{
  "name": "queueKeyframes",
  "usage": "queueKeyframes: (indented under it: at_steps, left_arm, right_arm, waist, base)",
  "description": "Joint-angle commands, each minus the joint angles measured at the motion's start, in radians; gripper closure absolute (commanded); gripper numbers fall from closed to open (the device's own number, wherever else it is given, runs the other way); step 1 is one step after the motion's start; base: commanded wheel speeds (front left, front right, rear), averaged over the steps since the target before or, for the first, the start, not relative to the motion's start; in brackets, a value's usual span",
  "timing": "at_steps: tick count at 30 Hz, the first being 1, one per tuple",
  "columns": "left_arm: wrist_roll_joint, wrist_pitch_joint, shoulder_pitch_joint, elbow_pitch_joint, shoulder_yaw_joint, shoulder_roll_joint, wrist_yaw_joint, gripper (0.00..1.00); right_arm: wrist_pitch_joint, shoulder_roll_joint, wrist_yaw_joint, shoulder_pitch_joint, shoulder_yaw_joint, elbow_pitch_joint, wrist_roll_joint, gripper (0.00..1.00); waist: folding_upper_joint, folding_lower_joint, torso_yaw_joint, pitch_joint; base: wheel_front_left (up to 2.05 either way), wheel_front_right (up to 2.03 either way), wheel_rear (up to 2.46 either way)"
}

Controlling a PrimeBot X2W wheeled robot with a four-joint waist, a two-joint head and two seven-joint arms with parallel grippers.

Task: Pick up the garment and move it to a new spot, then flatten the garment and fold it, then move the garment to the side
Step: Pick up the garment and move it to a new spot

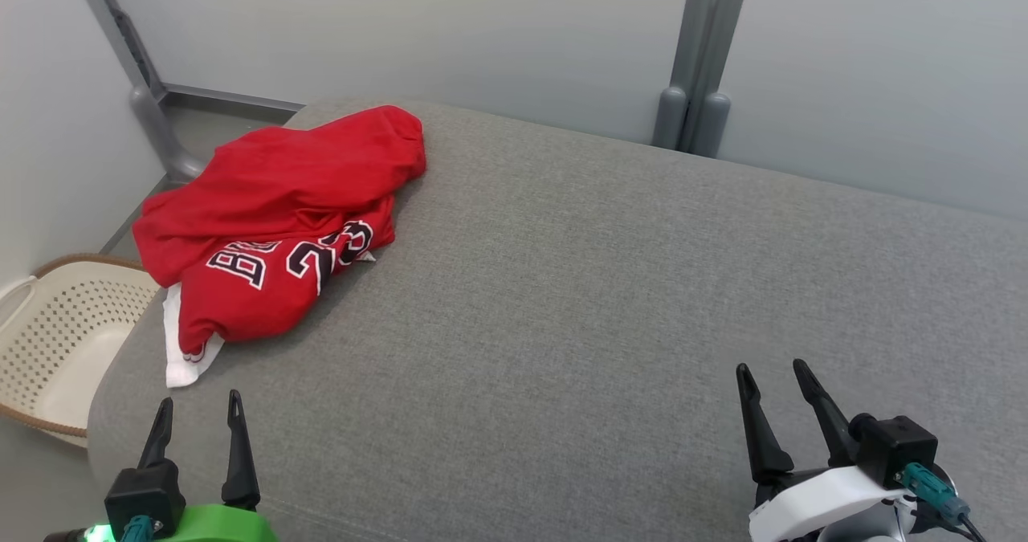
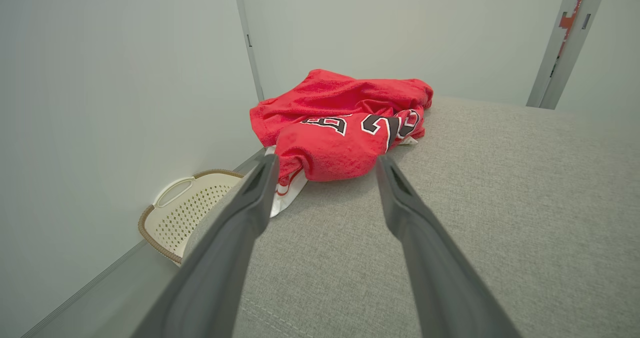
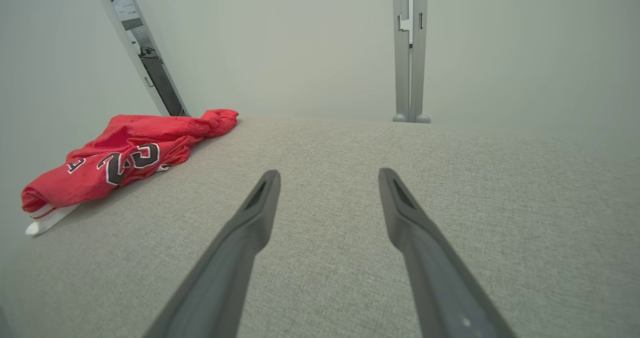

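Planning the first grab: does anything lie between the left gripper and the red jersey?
Nothing visible does. Bare grey cushion runs from the open left gripper to the red jersey; the white basket sits beside the cushion, off that path.

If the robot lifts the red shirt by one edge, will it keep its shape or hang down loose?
It will probably hang limp: the red shirt lies crumpled in soft folds on the grey cushion. It looks light, being thin cloth. One pinch may lift only a layer, since layers overlap.
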Motion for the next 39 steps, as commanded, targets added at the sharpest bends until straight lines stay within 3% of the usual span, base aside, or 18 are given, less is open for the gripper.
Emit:
queueKeyframes:
  at_steps: [1,11,26,33,39]
  left_arm:
    - [0.002,-0.001,0.016,-0.005,0.004,0.005,0.000,0.00]
    - [-0.006,-0.001,0.028,-0.017,0.015,0.009,0.006,0.00]
    - [-0.009,-0.001,0.025,-0.024,0.026,0.005,0.017,0.00]
    - [-0.039,-0.001,-0.056,-0.015,0.046,0.033,-0.009,0.00]
    - [-0.063,-0.001,-0.163,-0.025,0.067,0.059,-0.022,0.00]
  right_arm:
    - [-0.003,-0.004,0.000,0.006,0.003,0.002,0.006,0.00]
    - [-0.003,-0.004,0.000,0.005,0.016,0.009,0.015,0.00]
    - [-0.003,-0.004,0.000,-0.010,0.021,0.019,0.008,0.00]
    - [-0.003,-0.005,0.000,-0.028,0.022,0.022,-0.015,0.00]
    - [-0.003,-0.005,0.000,-0.061,0.007,0.014,-0.054,0.00]
  waist:
    - [0.0000,0.0000,0.045,-0.008]
    - [0.0000,0.0000,0.101,-0.012]
    - [0.0000,0.0000,0.113,-0.002]
    - [0.0000,0.0000,0.076,0.032]
    - [0.0000,0.0000,0.006,0.107]
  base:
    - [0.00,0.00,0.00]
    - [0.00,0.00,0.00]
    - [0.00,0.00,0.00]
    - [0.00,0.00,0.00]
    - [0.00,0.00,0.00]
